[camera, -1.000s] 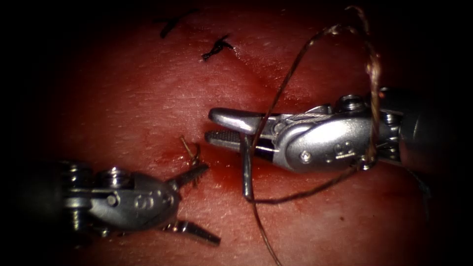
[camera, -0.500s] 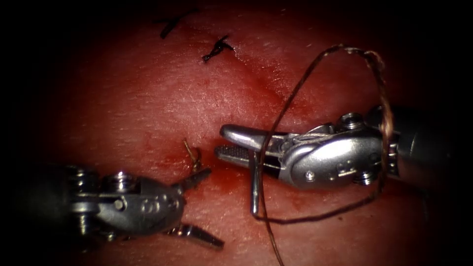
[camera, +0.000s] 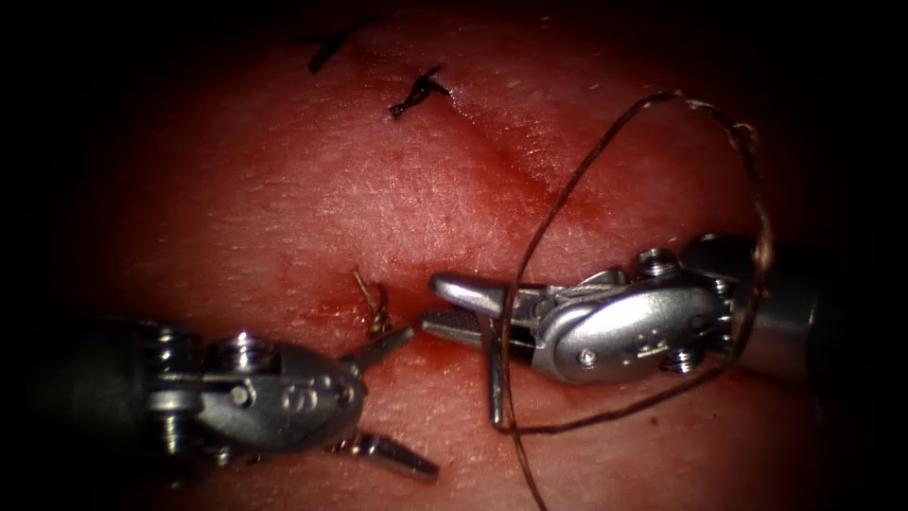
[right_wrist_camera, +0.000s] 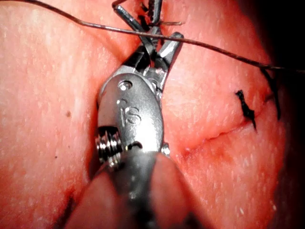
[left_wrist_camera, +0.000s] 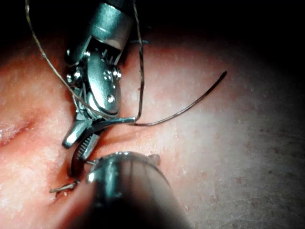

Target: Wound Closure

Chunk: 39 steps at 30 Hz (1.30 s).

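Tissue (camera: 312, 208) backdrop: my right claw (camera: 452, 308) clamps the stiff, slippery needle (camera: 496, 378) near its swaged end; left claw (camera: 397, 402) spread, empty; thread (camera: 567, 189) limp.

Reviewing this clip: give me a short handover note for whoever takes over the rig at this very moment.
Left tool: jaws open, holding nothing, beside a short thread end sticking out of the tissue.
Right tool: holds the needle near one end, out of the tissue; thread loops over its wrist.
Done: two dark stitches and a brown one on the cut.
Left: the rest of the nearer part of the cut is unstitched.
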{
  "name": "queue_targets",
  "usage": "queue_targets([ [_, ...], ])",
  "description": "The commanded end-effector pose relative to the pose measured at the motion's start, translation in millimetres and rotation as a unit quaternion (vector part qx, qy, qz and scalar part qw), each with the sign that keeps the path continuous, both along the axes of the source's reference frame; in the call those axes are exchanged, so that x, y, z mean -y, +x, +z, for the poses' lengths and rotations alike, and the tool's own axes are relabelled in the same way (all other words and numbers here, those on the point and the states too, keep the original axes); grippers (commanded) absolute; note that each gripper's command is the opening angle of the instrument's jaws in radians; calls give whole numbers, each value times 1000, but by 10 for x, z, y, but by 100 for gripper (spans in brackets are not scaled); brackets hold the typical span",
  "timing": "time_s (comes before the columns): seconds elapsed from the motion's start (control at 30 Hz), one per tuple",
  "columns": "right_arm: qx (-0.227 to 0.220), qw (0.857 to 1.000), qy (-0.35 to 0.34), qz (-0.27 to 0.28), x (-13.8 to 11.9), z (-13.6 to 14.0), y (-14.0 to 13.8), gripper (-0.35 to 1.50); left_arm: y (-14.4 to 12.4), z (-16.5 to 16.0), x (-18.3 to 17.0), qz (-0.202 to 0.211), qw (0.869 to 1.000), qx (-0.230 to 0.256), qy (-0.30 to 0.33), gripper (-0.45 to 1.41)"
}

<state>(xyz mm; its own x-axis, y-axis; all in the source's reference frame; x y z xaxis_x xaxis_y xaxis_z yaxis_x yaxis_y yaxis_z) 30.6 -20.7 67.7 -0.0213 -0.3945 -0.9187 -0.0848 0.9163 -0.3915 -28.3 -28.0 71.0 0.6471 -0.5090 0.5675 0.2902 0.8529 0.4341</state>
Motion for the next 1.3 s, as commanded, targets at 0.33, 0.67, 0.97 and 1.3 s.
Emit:
queue_targets([
  [0.33, -20, 985, 165, 34, -61, -16, 20, -35, -28, 42, 30, 21, 1000, -8, 19, 69],
  [0.67, -20, 973, 224, 47, -88, -8, 18, -35, -17, 77, 45, 36, 998, -34, 43, 73],
  [0.97, -31, 966, 249, 56, -102, -30, 14, -35, 1, 87, 45, 39, 997, -39, 54, 74],
  [1.3, -24, 951, 303, 52, -113, -37, 20, -35, 9, 83, 43, 41, 996, -38, 62, 76],
])
